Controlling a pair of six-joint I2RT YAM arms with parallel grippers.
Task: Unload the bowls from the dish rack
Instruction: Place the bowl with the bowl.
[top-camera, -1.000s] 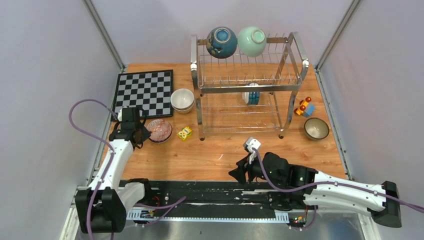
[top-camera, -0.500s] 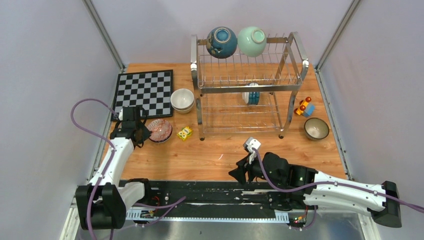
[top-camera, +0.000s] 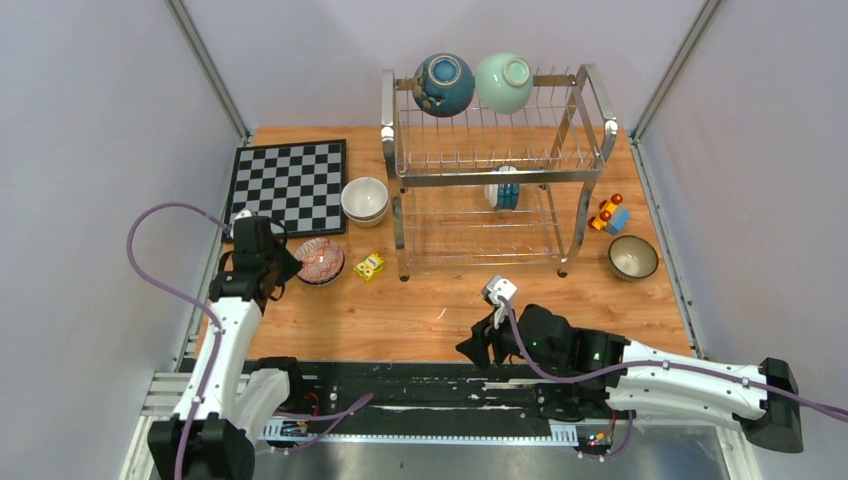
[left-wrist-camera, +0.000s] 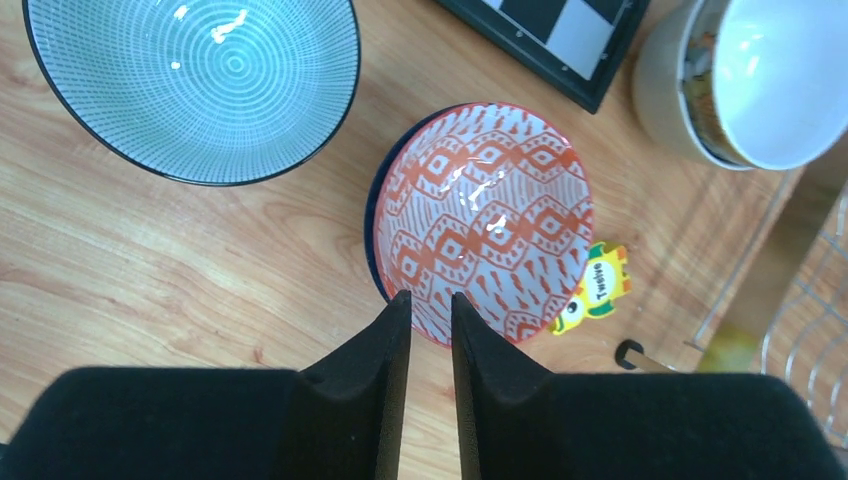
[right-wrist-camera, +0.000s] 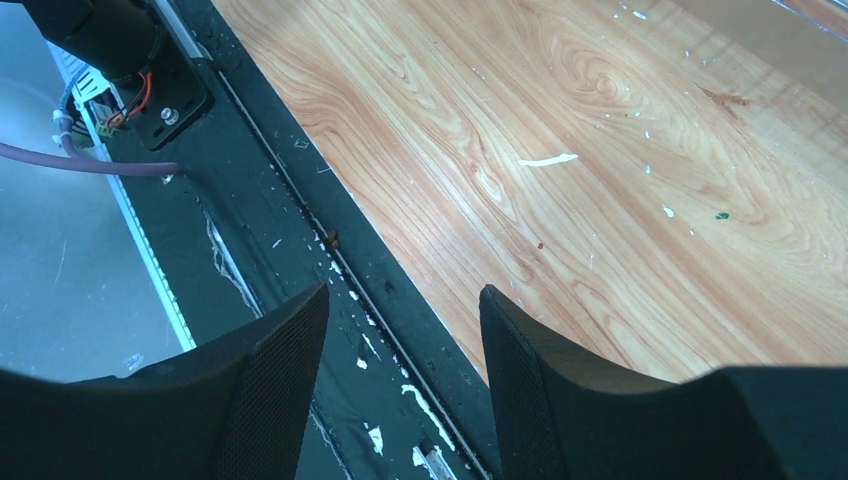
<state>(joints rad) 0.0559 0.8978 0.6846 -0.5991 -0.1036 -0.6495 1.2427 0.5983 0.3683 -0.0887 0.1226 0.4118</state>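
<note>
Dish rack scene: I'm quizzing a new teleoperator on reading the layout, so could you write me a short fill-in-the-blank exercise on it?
The dish rack carries ___ bowls on its top tier.
From the top camera, the mint green bowl sits to the ___ of the dark blue bowl.
Between the rack and the red-patterned bowl lies a small block coloured ___.
Missing words: two; right; yellow.

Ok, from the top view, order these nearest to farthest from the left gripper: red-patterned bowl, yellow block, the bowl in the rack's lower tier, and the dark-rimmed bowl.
1. Red-patterned bowl, right at the left gripper.
2. Yellow block, just beyond that bowl.
3. Lower-tier bowl, inside the dish rack, mid-table.
4. Dark-rimmed bowl, far right side.
</note>
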